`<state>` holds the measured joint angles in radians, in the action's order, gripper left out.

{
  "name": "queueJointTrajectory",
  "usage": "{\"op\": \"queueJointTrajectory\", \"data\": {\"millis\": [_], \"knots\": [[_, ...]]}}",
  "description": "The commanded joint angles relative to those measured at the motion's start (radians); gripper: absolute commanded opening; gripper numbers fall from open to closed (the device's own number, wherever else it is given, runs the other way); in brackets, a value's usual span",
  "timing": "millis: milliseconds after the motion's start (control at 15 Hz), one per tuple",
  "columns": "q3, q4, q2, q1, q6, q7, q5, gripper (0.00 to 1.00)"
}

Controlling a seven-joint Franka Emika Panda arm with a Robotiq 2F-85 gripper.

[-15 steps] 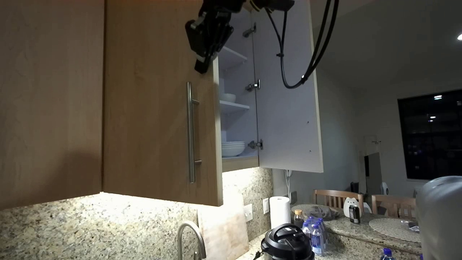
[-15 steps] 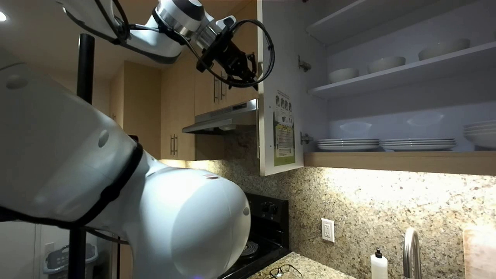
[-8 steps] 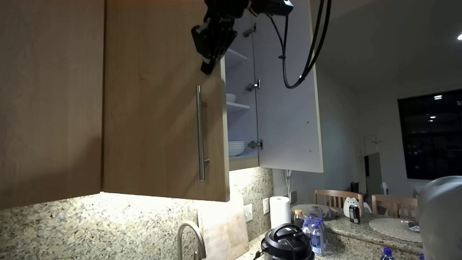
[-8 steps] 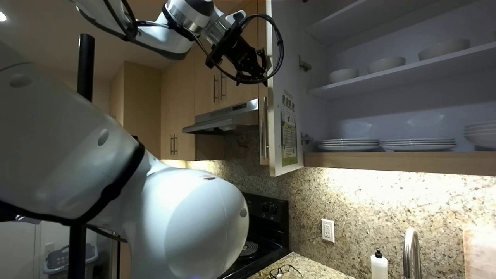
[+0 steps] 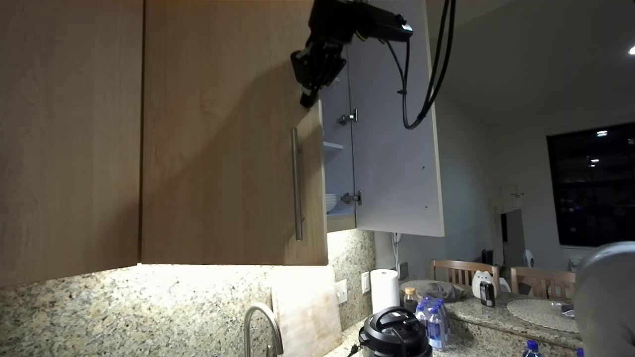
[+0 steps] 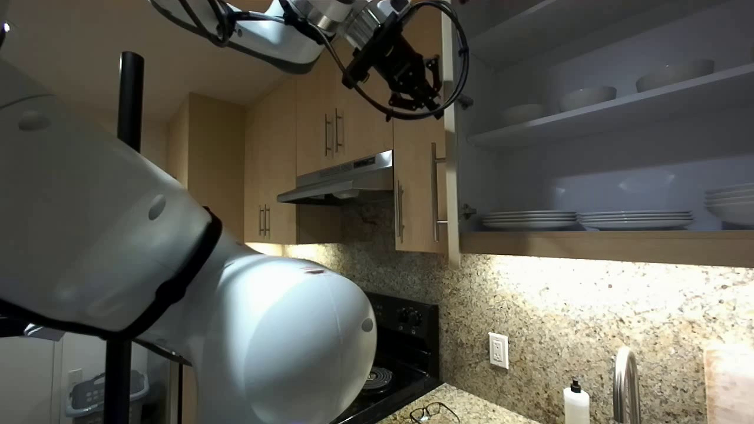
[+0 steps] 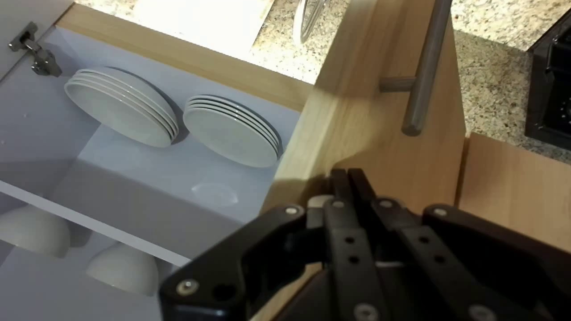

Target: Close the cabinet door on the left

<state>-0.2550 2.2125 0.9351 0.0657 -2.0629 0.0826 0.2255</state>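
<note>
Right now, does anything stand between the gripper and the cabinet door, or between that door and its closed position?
Nothing visible does. In the wrist view, the gripper is right at the cabinet door (contact is hard to judge), and the stacked dishes inside appear to sit behind the front ledge.

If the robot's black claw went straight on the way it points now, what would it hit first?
Most likely the tall flat light-brown wood-grain cabinet door, near its free edge. Depth is unclear: the black claw may already be touching it.
</note>
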Motion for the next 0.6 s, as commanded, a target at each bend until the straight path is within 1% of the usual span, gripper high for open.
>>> {"op": "queueJointTrajectory", "data": {"millis": [0,133,333,467,533], "knots": [[0.08,0.011,-0.051,-0.013,-0.114,-0.009,-0.002,0.07],[0.119,0.001,-0.111,-0.009,-0.163,-0.022,-0.017,0.07],[0.15,-0.024,-0.196,-0.023,-0.244,-0.007,-0.027,0.07],[0.145,-0.042,-0.254,-0.058,-0.322,0.036,-0.016,0.07],[0.134,-0.052,-0.287,-0.088,-0.372,0.071,-0.005,0.07]]}}
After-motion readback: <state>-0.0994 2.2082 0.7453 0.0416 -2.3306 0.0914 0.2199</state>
